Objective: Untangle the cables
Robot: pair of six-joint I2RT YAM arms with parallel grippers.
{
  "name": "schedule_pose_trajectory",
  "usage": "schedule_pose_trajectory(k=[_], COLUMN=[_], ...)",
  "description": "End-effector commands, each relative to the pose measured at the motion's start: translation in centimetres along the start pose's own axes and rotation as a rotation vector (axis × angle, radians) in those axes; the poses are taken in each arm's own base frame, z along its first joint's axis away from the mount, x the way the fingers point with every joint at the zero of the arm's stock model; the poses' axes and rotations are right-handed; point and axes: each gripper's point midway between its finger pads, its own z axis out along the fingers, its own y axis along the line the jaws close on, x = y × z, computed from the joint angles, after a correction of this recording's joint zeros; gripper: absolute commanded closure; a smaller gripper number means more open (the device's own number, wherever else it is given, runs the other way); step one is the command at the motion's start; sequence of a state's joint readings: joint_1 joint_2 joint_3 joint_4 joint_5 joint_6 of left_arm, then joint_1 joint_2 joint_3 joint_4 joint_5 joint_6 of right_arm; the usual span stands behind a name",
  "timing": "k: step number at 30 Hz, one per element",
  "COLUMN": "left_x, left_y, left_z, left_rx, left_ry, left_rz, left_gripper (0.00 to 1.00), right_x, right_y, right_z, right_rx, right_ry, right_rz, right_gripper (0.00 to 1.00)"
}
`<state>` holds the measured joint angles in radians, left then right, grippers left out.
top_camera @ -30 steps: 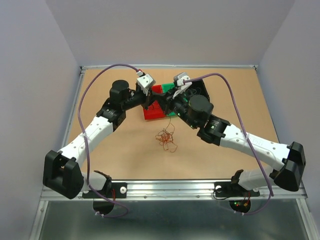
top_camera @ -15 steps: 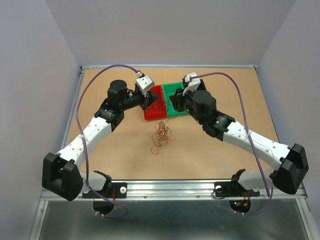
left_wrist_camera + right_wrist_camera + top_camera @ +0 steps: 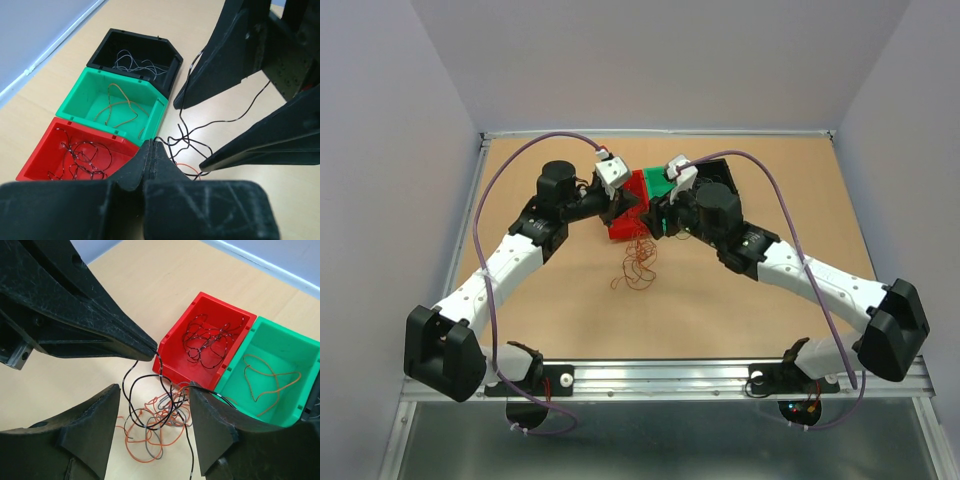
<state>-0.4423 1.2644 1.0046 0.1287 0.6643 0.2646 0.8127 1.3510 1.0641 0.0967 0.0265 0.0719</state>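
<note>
**Fingers pinched on one black strand, the other pair spread above the tangle**

Fingers [image 3: 132, 175] of the left gripper [image 3: 152, 149] were pressed flat together. In the right wrist view a black wire [image 3: 128, 382] ran straight down from their tips, so they looked to be pinching it. The right gripper [image 3: 155, 390] hung just beside them with its fingers spread and black strands between the pads.

The tangle of cables [image 3: 150, 432] hung in the air directly below the open jaws. It was a loose knot of orange, grey and black curls, just in front of the red bin [image 3: 37, 160] on the side toward the near edge. The green bin [image 3: 80, 100] and the black bin [image 3: 107, 50] stood in a row with the red one, toward the far edge. Each already held a few strands: dark ones in the red, an orange-brown one in the green, pale grey ones in the black.

The step in hand appeared to be drawing one black strand free of the knot. Next, the right gripper probably needed to drop and close on the orange mass low down, clear of the black strand. Then the two arms could part slowly, so that the curls slipped through rather than tightened.
</note>
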Motion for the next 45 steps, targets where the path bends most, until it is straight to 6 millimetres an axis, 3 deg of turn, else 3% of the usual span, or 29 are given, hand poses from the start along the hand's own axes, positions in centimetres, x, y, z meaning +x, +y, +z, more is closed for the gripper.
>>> schedule_pose_trajectory(k=[1,11,14,15,16,18,20,21,22,26,28,32,37,42,45], left_x=[-4.1,-4.7,-4.6,-4.6,-4.3,-4.4,-4.1,-4.1,-4.0,-5.0,-5.2,-5.4,-5.1,-4.3,-3.6], left_y=[-0.6,-2.2,-2.4,-2.5,-2.5,-2.3,-1.2,-1.1,-0.4,0.7,0.4,0.0,-1.0,-1.6,-2.0], left_z=[-1.2,-1.8,-1.6,-1.6,-1.4,-1.2,-1.3,-1.3,-1.7,-3.1,-3.8,-4.6,-5.1,-5.0,-3.9], left_rx=[0.020,0.087,0.107,0.115,0.123,0.119,0.071,0.064,0.044,0.016,0.028,0.045,0.075,0.096,0.124], left_ry=[-0.092,-0.115,-0.113,-0.112,-0.104,-0.101,-0.093,-0.097,-0.103,-0.183,-0.206,-0.246,-0.289,-0.321,-0.320], left_rz=[0.087,0.108,0.088,0.082,0.073,0.069,0.067,0.065,0.056,0.056,0.053,0.077,0.121,0.131,0.135], left_gripper=[1.00,1.00,1.00,1.00,1.00,1.00,1.00,0.93,0.77,0.36,0.20,0.08,0.01,0.01,0.01], right_x=[0.1,1.8,1.8,1.8,1.7,1.5,1.0,0.9,0.5,-0.6,-2.2,-5.9,-11.5,-15.1,-17.2], right_y=[1.2,2.0,2.6,2.9,3.0,3.4,3.4,3.1,3.0,1.4,0.2,-0.6,0.1,0.9,1.6], right_z=[0.5,2.5,2.8,2.8,2.9,2.7,1.8,1.4,1.1,0.0,-0.8,-2.2,-4.2,-5.9,-6.9], right_rx=[-0.070,-0.128,-0.160,-0.174,-0.184,-0.205,-0.201,-0.189,-0.177,-0.072,0.009,0.066,0.043,0.007,-0.031], right_ry=[-0.005,0.049,0.050,0.049,0.044,0.024,-0.023,-0.036,-0.053,-0.085,-0.121,-0.195,-0.288,-0.357,-0.398], right_rz=[-0.036,-0.057,-0.061,-0.059,-0.061,-0.061,-0.042,-0.031,-0.020,0.052,0.090,0.139,0.184,0.228,0.246], right_gripper=[0.36,0.35,0.46,0.53,0.76,0.99,0.99,0.99,0.99,1.00,0.99,0.99,1.00,0.99,0.99])
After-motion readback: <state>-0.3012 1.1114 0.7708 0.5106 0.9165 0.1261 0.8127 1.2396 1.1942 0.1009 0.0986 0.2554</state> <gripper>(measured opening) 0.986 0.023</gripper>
